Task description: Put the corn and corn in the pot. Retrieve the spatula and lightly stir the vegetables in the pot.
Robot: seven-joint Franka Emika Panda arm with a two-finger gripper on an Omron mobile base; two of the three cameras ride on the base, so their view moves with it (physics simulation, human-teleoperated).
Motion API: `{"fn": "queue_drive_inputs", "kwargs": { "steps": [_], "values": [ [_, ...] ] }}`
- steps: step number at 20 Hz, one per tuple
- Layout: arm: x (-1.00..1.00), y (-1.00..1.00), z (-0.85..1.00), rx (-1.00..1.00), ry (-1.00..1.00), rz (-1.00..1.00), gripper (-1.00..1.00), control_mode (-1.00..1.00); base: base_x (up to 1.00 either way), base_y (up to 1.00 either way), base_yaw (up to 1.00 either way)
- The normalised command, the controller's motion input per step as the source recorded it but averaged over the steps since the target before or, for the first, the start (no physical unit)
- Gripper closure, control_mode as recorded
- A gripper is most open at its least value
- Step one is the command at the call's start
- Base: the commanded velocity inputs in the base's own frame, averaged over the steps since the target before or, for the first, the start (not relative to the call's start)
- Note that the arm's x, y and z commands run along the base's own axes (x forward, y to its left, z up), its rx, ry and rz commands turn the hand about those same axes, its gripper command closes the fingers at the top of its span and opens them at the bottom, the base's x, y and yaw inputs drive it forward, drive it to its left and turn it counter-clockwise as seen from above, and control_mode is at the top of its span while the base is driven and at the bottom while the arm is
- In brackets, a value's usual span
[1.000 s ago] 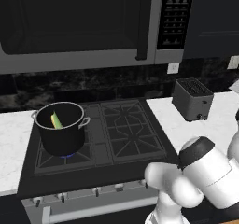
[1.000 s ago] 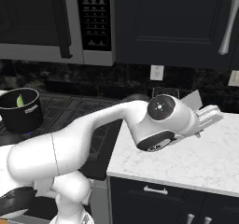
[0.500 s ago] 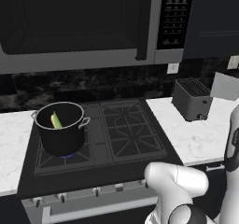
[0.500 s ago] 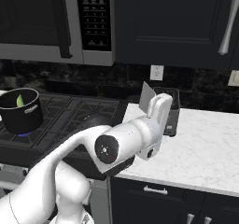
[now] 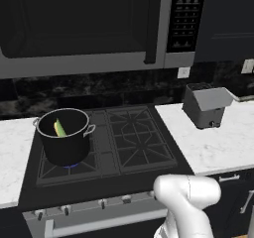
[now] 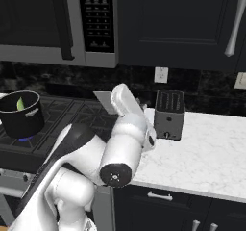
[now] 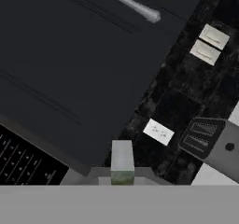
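Observation:
The black pot (image 5: 64,142) stands on the stove's front left burner, also seen at the left as the pot (image 6: 20,115). A yellow-green corn (image 5: 59,128) leans inside it; the rest of its inside is dark. My gripper (image 6: 116,101) is raised in front of the toaster, nearer to me, and is shut on the spatula. The spatula's grey flat blade (image 6: 104,102) sticks out to the left of the hand. In the hand view the spatula (image 7: 122,158) rises between the fingers. From the left base the blade (image 5: 217,97) overlaps the toaster.
A dark grey toaster (image 6: 169,113) stands on the white marble counter (image 6: 206,153) right of the stove (image 5: 134,143). A microwave (image 5: 84,29) hangs over the stove, with dark cabinets beside it. A wall outlet (image 7: 158,132) sits on the black backsplash.
The arm has swung left, carrying the spatula from over the counter right of the toaster to in front of it. The pot and corn have not moved.

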Motion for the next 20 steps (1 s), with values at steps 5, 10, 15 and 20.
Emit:
{"fn": "queue_drive_inputs", "kwargs": {
  "steps": [5,10,15,20],
  "values": [
    [-0.08,0.84,0.79,-0.52,0.11,0.39,1.00,-1.00,0.00,0.00,0.00],
    [-0.11,0.82,0.57,-0.57,0.07,0.29,1.00,-1.00,0.00,0.00,0.00],
    [-0.02,0.78,0.17,-0.53,0.00,0.06,1.00,-1.00,0.00,0.00,0.00],
    [0.00,0.66,0.00,-0.28,0.00,-0.07,1.00,-1.00,0.00,0.00,0.00]
  ]
}}
